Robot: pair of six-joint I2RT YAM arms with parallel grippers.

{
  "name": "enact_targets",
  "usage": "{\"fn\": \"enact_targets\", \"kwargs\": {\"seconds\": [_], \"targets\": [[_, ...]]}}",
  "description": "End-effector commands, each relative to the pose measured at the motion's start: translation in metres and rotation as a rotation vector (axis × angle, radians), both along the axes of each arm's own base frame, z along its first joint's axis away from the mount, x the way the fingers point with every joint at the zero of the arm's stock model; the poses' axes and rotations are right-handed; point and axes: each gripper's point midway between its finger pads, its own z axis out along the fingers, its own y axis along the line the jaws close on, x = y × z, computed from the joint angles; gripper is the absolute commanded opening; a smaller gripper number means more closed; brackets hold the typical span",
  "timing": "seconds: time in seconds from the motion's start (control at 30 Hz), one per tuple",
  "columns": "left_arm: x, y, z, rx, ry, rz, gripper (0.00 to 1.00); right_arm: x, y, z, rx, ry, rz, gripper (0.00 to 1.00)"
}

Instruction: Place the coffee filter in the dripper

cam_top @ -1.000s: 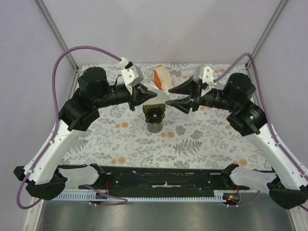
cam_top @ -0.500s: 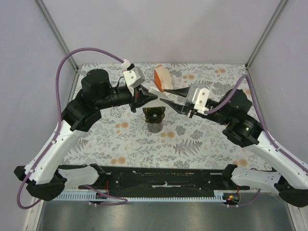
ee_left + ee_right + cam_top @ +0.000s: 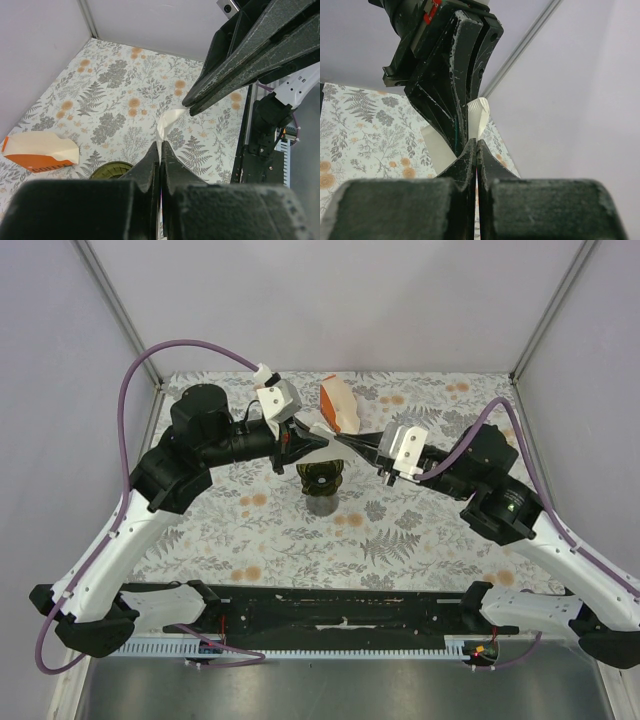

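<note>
Now my left pincer [image 3: 160, 146] and right pincer [image 3: 476, 143] both clamp the filter [image 3: 168, 122], aloft by the dripper [image 3: 321, 476]. Next, I reckon: spread it open, lower it in.

Floral table [image 3: 420, 530], dripper [image 3: 321, 476], orange pack [image 3: 338, 406]

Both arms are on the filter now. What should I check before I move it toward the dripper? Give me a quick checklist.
1. Left fingers shut on the coffee filter: ok.
2. Right fingers shut on its opposite edge: ok, as far as the wrist views show.
3. Filter spread open into a cone: not ok, it looks flat.
4. Dripper upright on its grey cup: ok.
5. Filter centred over the dripper: cannot tell; it is held in the air close by.
6. Orange-and-cream pack apart from the dripper: ok.
</note>
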Motion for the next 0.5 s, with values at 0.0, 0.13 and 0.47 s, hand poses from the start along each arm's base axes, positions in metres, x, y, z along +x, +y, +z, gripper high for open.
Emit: {"fn": "enact_targets", "kwargs": {"seconds": [0.0, 0.13, 0.47], "targets": [[-0.008, 0.000, 0.020, -0.059, -0.027, -0.019, 0.02, 0.001, -0.005, 0.017, 0.010, -0.021, -0.029, 0.00], [-0.009, -0.001, 0.021, -0.060, -0.031, -0.032, 0.02, 0.008, -0.001, 0.007, -0.026, -0.005, -0.045, 0.00], [-0.011, -0.003, 0.021, -0.058, -0.034, -0.055, 0.02, 0.010, 0.009, -0.007, -0.075, 0.006, -0.017, 0.00]]}}
